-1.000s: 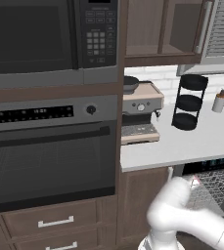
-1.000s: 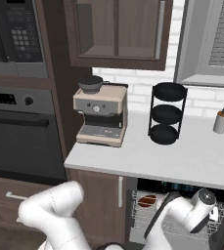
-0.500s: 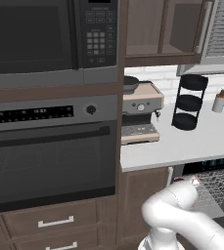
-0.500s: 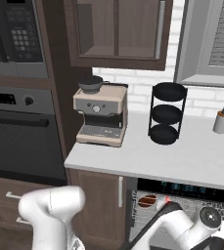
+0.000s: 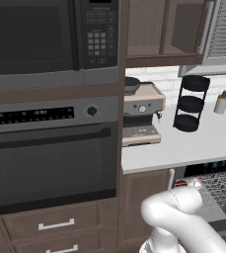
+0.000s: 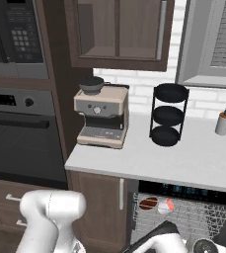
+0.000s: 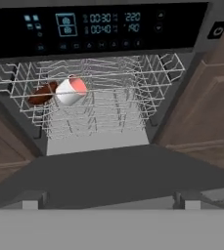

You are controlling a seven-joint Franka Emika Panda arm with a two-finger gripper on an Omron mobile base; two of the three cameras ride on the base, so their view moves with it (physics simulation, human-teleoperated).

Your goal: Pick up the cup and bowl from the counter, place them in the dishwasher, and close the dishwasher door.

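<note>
The dishwasher (image 7: 108,29) stands open under the counter (image 6: 193,158), its control strip lit. In its grey wire rack, at the left, lies the reddish-brown bowl (image 7: 41,93) with the white, red-lined cup (image 7: 70,92) on its side against it. Both also show in the right base view as bowl (image 6: 148,203) and cup (image 6: 165,206). The dishwasher door (image 7: 108,171) lies folded down, flat and dark grey, in front of the rack. My gripper (image 7: 108,200) hovers low over the door's outer edge, open, its fingertips (image 7: 33,199) far apart with nothing between them.
On the counter stand an espresso machine (image 6: 102,116), a black three-tier rack (image 6: 168,114) and a small bottle (image 6: 223,121). A wall oven (image 5: 50,158) and microwave (image 5: 40,34) lie to the left. Wood cabinet fronts (image 7: 201,117) flank the dishwasher.
The arm has folded lower and the hand has sunk toward the open door's front edge. Cup and bowl have stayed in the rack.
</note>
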